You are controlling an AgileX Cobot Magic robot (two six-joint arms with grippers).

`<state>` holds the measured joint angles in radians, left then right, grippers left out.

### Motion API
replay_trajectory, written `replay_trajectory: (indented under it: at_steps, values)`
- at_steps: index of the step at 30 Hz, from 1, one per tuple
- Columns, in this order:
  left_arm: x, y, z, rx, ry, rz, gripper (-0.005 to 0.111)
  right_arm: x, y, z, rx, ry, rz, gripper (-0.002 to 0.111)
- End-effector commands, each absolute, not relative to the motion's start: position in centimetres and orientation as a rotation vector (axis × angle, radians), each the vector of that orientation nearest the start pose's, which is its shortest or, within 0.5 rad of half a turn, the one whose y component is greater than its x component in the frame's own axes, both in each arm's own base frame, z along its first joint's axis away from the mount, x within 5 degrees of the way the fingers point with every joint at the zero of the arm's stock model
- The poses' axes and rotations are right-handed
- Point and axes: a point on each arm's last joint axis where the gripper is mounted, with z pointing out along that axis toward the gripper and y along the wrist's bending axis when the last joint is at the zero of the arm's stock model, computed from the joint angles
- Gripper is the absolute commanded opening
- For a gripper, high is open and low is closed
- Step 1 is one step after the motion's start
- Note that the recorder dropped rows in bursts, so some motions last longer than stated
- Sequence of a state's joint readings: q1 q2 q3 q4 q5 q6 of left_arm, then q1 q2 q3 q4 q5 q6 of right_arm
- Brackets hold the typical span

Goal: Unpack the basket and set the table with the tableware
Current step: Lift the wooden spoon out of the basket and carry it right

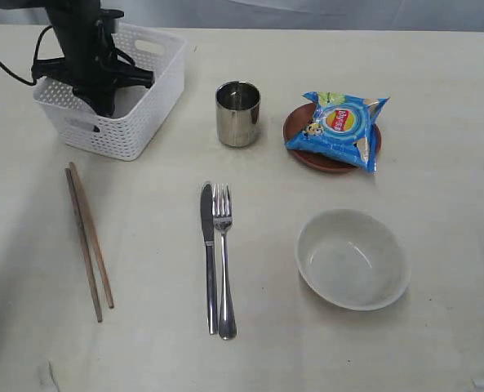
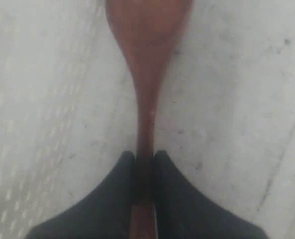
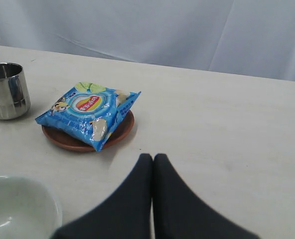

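The pale cream table (image 1: 437, 343) shows faint grain. Nearest, the right gripper (image 3: 152, 157) is pressed shut, holding nothing. Then come one steel knife (image 1: 208, 245), one fork (image 1: 223, 261), one round cream bowl (image 1: 339, 261) and two slim wooden chopsticks (image 1: 93, 237). Beyond stand a shiny steel cup (image 1: 238, 114) and a brown plate (image 1: 323, 166) bearing a blue chip bag (image 1: 337, 126). Farthest, inside the white lattice basket (image 1: 156, 90), the left gripper (image 2: 145, 154) pinches a reddish wooden spoon (image 2: 147, 59) by its handle.

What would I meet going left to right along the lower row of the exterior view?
chopsticks → knife → fork → bowl
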<state>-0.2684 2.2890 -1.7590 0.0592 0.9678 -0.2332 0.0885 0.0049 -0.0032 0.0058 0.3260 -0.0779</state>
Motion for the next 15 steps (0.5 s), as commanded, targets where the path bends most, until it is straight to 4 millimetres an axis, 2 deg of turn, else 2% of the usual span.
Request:
replay_trajectory:
  at_steps: [1, 5, 15]
  values:
    - [45.0, -12.4, 12.4, 0.072, 2.980, -0.074, 0.000, 5.4, 0.4, 18.4, -0.144, 1.800, 0.005, 0.000]
    - [45.2, -12.4, 13.9, 0.078, 2.925, -0.086, 0.000, 5.4, 0.4, 18.4, -0.144, 1.800, 0.005, 0.000]
    - [44.9, -12.3, 19.6, 0.117, 2.774, -0.116, 0.000, 5.4, 0.4, 18.4, -0.144, 1.800, 0.005, 0.000]
